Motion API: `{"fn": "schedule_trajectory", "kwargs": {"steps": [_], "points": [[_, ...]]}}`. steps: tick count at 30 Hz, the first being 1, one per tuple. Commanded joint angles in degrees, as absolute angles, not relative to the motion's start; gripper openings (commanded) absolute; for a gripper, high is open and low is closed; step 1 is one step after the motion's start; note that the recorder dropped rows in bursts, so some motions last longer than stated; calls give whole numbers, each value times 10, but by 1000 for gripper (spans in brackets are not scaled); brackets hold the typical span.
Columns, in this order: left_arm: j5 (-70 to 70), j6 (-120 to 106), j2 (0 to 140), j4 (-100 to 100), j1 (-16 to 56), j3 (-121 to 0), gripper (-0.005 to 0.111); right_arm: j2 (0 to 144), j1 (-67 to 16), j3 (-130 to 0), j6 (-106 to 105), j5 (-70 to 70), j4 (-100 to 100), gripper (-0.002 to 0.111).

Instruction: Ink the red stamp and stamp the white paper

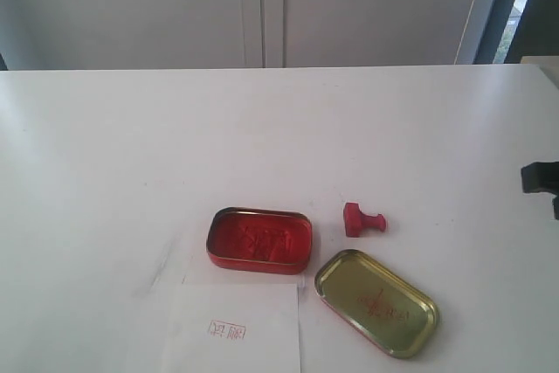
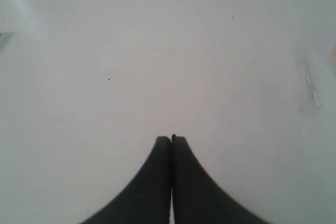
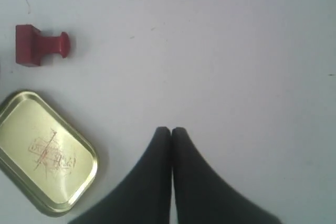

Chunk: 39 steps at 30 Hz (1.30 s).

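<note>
Right gripper (image 3: 171, 129) clenched empty over bare table (image 3: 252, 35); red stamp (image 3: 39, 45) lies on its side well apart from it, near gold lid (image 3: 47, 153); my left gripper (image 2: 171, 138) likewise clenched, empty.

White table (image 1: 105, 146) holds ink tin (image 1: 259, 240), gold lid (image 1: 376, 302), red stamp (image 1: 362, 219), white paper (image 1: 262, 321).

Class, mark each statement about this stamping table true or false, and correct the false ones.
1. The red stamp lies on its side. True.
2. The gold lid covers the red ink tin. False: the lid lies beside the open tin.
3. The white paper bears a red print. True.
4. The right gripper holds the stamp. False: its fingers are shut on nothing, apart from the stamp.
</note>
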State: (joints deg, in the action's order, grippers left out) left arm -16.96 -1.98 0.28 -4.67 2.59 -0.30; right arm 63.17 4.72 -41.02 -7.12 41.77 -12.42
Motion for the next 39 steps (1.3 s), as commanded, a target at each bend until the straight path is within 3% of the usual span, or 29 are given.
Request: {"fn": "schedule_trajectory", "kwargs": {"steps": [1,14,31,39], "points": [[-167,-19,0,-49,25,0,0,541,58,-381,-60,398,-112,0],[-167,-19,0,-49,25,0,0,293,58,-326,-37,364,-51,0],[-167,-19,0,-49,25,0,0,210,58,-326,-47,373,-48,0],[-167,-19,0,-49,25,0,0,88,58,-269,-48,368,0,0]]}}
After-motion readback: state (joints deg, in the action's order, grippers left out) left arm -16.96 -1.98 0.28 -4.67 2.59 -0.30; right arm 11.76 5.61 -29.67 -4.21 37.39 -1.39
